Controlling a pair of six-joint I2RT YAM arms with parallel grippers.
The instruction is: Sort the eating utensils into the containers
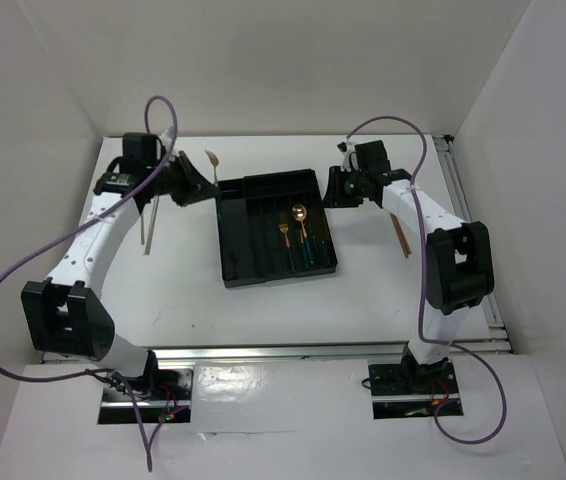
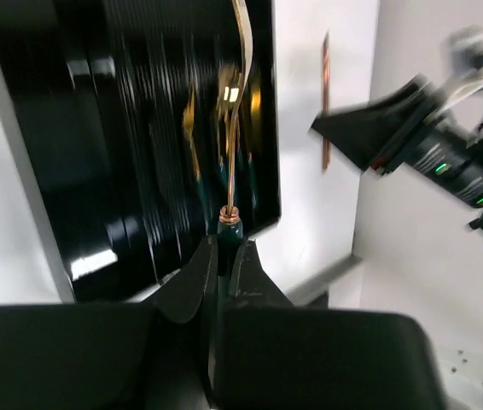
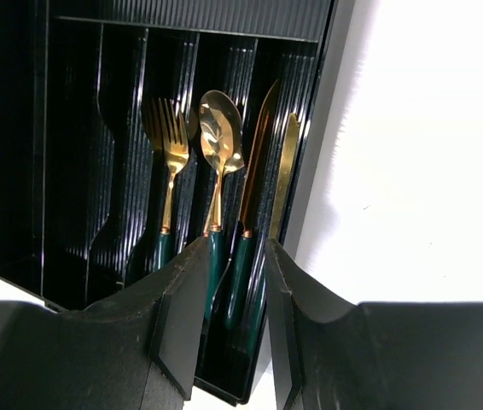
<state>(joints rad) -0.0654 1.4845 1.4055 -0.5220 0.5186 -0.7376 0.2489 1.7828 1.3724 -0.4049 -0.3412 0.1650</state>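
Gold-headed, green-handled utensil [image 1: 212, 160] is sitting at the 10 o'clock corner of the black tray [image 1: 225, 250], its pale head pointing to 12 o'clock. Open white table [image 1: 163, 290] is lying at 6 o'clock of the tray and on both flanks. The enclosure walls are closing in at 9, 12 and 3 o'clock.

- Tray's three left compartments are showing bare. Fork [image 3: 170, 162], spoon [image 3: 220, 137], knife [image 3: 258, 154] and a second gold blade [image 3: 284, 171] are lying side by side in the right compartments, heads away from the right wrist camera.
- Two chopsticks are lying at 9 o'clock of the tray, well apart from it. Two more chopsticks are lying at 3 o'clock, near the right arm.

Hard to make out: the left wrist view is smearing with blur, and the held utensil's head is running off its top edge, so spoon or fork cannot be told there. Its height over the table cannot be told either.

Left gripper [image 2: 224, 256] is clenching the end of the green handle, the shaft running straight out from the fingertips. Right gripper [image 3: 233, 256] is hanging over the tray's 2 o'clock corner, jaws parted and gripping nothing, with the stored green handles showing in the gap.
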